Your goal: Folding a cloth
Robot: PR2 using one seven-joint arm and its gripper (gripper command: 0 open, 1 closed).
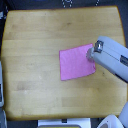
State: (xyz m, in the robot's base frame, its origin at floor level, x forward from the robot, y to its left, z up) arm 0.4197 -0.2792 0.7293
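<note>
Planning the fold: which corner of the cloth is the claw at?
The cloth's upper corner on the exterior view's right, where the claw overlaps its edge. The other three corners lie bare on the table.

- Single exterior view, looking almost straight down on the wooden tabletop [35,60].
- Set far enough above the tabletop that nearly all its edges show.
- The tabletop fills most of the frame.
</note>
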